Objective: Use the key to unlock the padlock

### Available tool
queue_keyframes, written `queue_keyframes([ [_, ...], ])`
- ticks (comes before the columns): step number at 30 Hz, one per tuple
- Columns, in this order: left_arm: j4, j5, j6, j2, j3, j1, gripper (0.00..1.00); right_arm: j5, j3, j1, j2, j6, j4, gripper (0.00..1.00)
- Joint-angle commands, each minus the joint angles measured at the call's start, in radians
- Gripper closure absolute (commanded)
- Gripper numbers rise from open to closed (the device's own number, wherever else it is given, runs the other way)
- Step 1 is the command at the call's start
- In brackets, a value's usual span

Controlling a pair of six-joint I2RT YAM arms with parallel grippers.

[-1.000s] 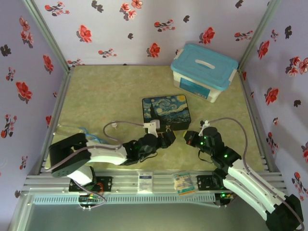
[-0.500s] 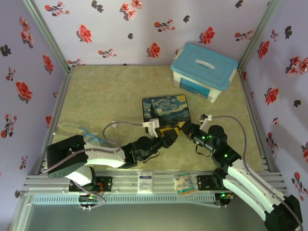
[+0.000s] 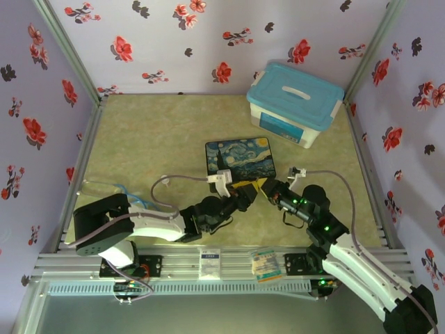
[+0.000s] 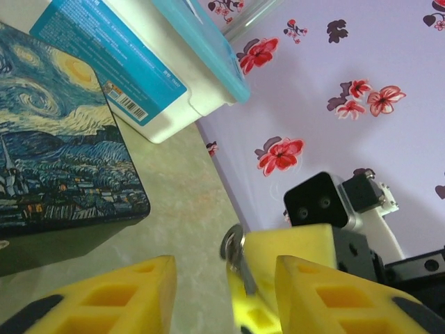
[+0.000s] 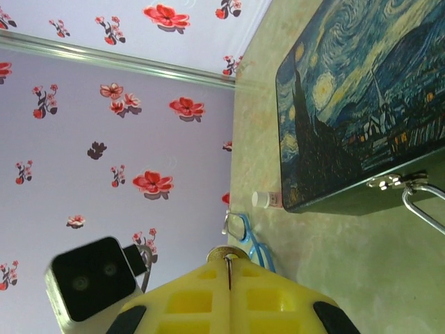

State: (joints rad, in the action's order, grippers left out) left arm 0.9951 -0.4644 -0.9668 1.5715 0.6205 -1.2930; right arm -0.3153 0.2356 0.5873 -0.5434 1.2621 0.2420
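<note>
- L gripper: seen just in front of the painted box, tip-to-tip with the other gripper. Its fingers were partly open, w/ nothing gripped between them.
- R gripper: met the L one from the right, well above the table. Its yellow fingers were pressed together on the key.
- Key: held edge-on in the seam between the pads, long axis along the fingers. A small rounded end was left poking past the tips. Which end that was could not be told.
- Padlock: only a thin silver shackle loop was made out, at the box's front wall just beside the hasp. The brass body was cut off by the frame edge and no keyhole was seen.
- Relation judged key for next move: padlock lay off to the side of the R fingertips, not in line w/ the key axis, so re-aiming would be needed. L gripper was judged free to steady the lock body.
</note>
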Motion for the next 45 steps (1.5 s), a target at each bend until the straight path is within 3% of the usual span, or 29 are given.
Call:
queue_keyframes([
  [1,0.030,-0.028,0.043,0.004,0.030,0.013,0.55,-0.019,-0.013,0.017,0.011,0.020,0.044,1.00],
  [3,0.019,-0.028,0.052,0.004,0.039,0.014,0.57,-0.023,-0.017,0.021,0.011,0.021,0.051,1.00],
  [6,0.011,-0.026,0.044,0.006,0.042,0.020,0.71,-0.028,-0.034,0.023,0.011,0.041,0.088,1.00],
  [15,0.009,0.002,0.034,0.011,0.057,0.042,0.80,-0.043,-0.065,0.025,0.040,0.068,0.099,1.00],
  [19,0.023,0.028,0.025,0.032,0.071,0.044,0.75,-0.032,-0.071,0.025,0.040,0.073,0.094,1.00],
  [24,0.062,-0.008,0.067,0.032,0.042,0.010,0.46,0.034,-0.090,0.021,0.080,0.132,0.067,1.00],
  [27,0.036,-0.040,0.101,0.046,0.055,-0.026,0.43,0.049,-0.080,0.022,0.075,0.147,0.067,1.00],
  [31,0.039,-0.060,0.072,0.093,0.071,-0.024,0.53,0.033,-0.061,0.025,0.070,0.156,0.068,1.00],
  [35,0.036,-0.063,0.105,0.098,0.097,-0.012,0.82,0.016,-0.059,0.034,0.072,0.163,0.064,1.00],
  [37,0.030,-0.063,0.113,0.089,0.102,-0.005,0.92,0.007,-0.055,0.039,0.073,0.154,0.049,1.00],
  [40,0.021,-0.052,0.123,0.082,0.111,-0.002,1.00,0.000,-0.068,0.045,0.075,0.148,0.044,1.00],
  [45,0.014,-0.044,0.107,0.072,0.094,0.004,1.00,-0.022,-0.089,0.045,0.089,0.133,0.055,1.00],
])
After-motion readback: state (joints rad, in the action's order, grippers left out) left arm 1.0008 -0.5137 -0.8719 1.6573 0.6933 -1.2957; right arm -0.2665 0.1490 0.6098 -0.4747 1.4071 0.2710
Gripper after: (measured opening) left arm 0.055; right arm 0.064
